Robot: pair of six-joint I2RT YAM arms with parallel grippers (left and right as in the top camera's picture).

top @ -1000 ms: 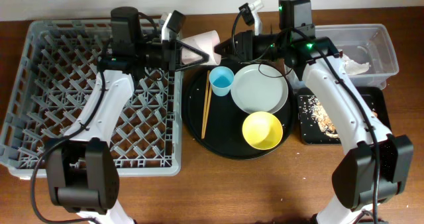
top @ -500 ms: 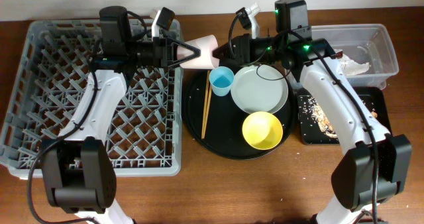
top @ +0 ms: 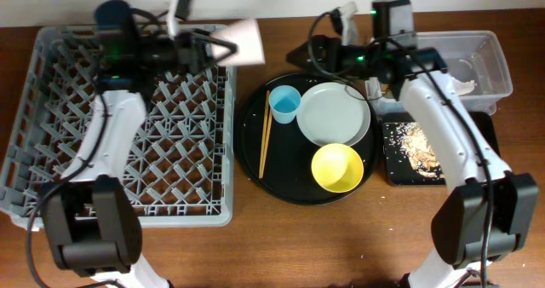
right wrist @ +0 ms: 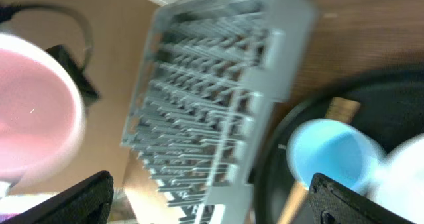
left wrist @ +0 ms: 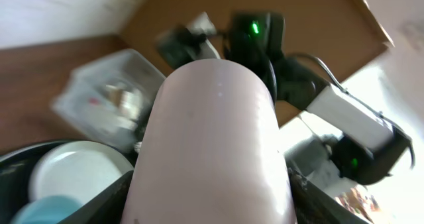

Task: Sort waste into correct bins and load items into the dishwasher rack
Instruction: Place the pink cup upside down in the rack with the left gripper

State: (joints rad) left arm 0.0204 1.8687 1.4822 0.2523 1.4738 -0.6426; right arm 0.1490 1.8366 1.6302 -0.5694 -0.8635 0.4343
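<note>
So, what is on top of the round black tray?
A blue cup, a pale plate, a yellow bowl and chopsticks. Whatever lies beneath the dishes is hidden.

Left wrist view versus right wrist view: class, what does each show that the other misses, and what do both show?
Only the left wrist view shows the clear tub and the right arm. Only the right wrist view shows the dishwasher rack and a chopstick. Both show the pink cup, the light-blue cup and the white plate.
</note>
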